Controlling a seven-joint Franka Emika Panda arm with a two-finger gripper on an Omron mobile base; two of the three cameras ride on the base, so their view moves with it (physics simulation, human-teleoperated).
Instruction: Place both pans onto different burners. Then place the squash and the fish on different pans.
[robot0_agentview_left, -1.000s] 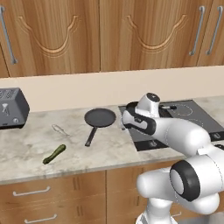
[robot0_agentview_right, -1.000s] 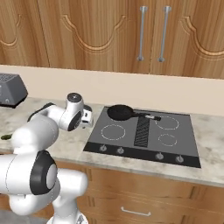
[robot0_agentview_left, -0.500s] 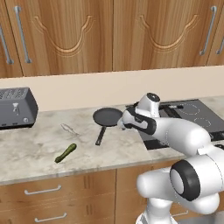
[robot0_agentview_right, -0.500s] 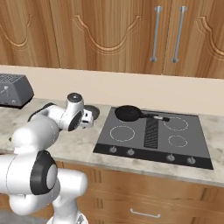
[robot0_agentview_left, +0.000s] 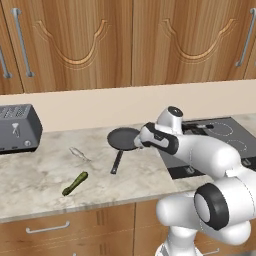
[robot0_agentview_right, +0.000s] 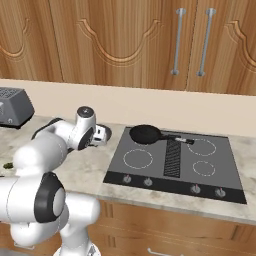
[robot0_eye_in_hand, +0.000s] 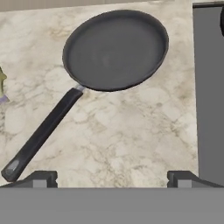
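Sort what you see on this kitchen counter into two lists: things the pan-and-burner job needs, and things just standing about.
Needed: wider pan on the counter, smaller pan on the cooktop, burners, squash, fish.
Standing about: toaster, cabinet doors.

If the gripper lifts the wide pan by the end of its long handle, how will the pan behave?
The wide pan looks rigid, so no flexing. Its dish sits far from the handle end, so it would probably droop or twist in the grip. The smooth handle may slip.
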